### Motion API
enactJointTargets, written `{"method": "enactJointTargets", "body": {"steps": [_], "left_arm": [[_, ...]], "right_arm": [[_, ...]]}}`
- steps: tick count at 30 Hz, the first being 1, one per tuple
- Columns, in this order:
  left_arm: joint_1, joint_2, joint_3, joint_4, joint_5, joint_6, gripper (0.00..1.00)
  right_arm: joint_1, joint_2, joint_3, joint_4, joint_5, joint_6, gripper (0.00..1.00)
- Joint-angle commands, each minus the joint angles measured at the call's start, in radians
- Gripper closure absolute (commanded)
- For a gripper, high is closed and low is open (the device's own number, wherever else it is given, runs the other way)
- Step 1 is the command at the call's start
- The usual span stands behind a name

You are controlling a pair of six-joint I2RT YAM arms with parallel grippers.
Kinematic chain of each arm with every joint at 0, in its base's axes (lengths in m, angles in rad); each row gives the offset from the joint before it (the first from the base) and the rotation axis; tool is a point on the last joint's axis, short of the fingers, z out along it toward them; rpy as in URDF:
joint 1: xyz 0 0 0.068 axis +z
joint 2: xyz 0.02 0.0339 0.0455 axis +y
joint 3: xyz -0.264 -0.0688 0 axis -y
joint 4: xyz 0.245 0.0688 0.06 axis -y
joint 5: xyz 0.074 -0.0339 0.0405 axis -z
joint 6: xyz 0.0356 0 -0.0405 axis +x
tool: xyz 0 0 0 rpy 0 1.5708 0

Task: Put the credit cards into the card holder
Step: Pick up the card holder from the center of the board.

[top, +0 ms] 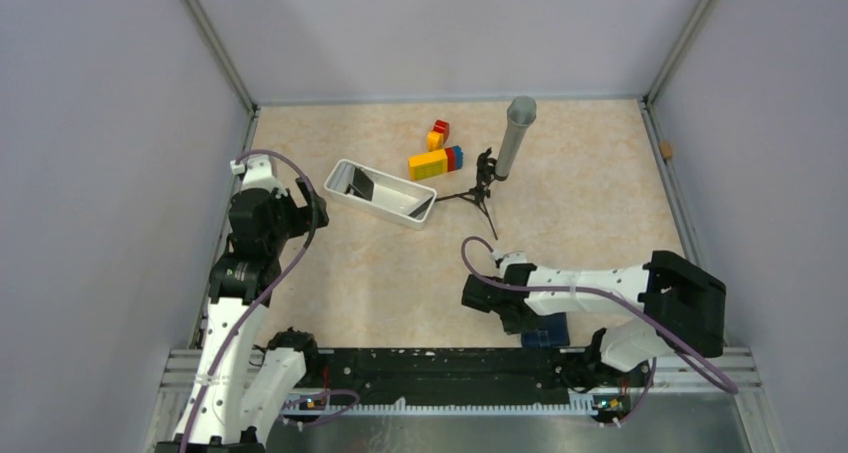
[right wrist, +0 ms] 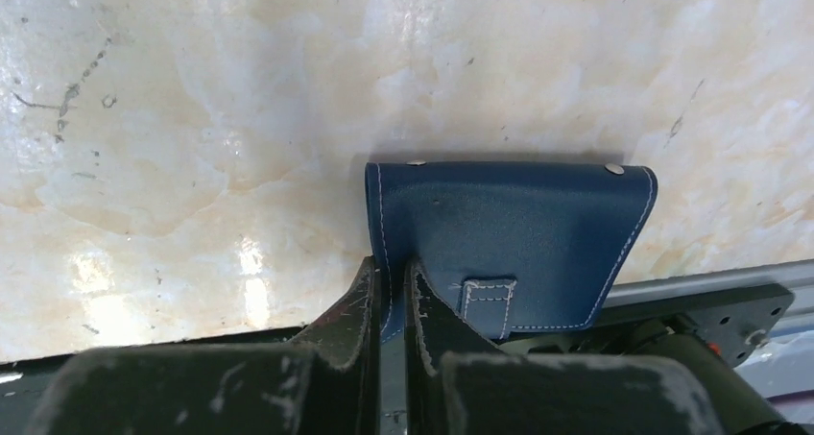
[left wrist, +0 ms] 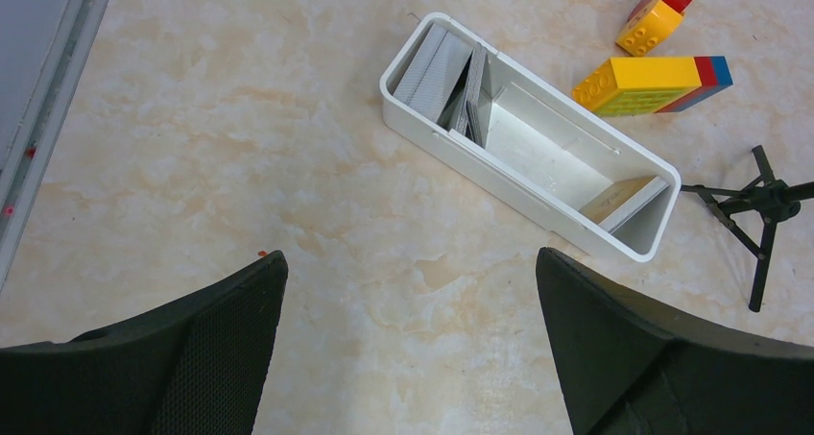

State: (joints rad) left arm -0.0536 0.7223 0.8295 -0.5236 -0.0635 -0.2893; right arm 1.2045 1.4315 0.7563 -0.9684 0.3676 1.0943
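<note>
The long white plastic tray (left wrist: 499,181) is our landmark. Our left gripper (left wrist: 411,262) hangs just to the left of it, jaws spread wide and empty. Well away from the tray, toward our bases, our right gripper (right wrist: 392,281) pinches an edge of the folded navy-blue, leather-look stitched card holder (right wrist: 509,219). The glossy dark credit cards (left wrist: 437,70) stand inside the tray, so we judge that none is loaded yet.
</note>
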Motion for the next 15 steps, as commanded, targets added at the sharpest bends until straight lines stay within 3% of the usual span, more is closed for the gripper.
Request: {"method": "enactJointTargets", "body": {"steps": [1, 8, 12, 15], "left_arm": [[-0.002, -0.003, -0.005, 0.045, 0.027, 0.005, 0.01], [-0.023, -0.003, -0.017, 0.074, 0.185, 0.033, 0.01], [-0.071, -0.001, -0.036, 0.122, 0.344, 0.06, 0.01], [-0.131, 0.007, -0.058, 0.164, 0.488, 0.088, 0.01]], "right_arm": [[0.007, 0.024, 0.027, 0.009, 0.088, -0.03, 1.0], [0.003, -0.091, 0.158, 0.068, 0.096, -0.216, 1.0], [-0.062, -0.189, 0.148, 0.227, -0.066, -0.352, 1.0], [-0.154, -0.257, 0.103, 0.394, -0.27, -0.452, 1.0]]}}
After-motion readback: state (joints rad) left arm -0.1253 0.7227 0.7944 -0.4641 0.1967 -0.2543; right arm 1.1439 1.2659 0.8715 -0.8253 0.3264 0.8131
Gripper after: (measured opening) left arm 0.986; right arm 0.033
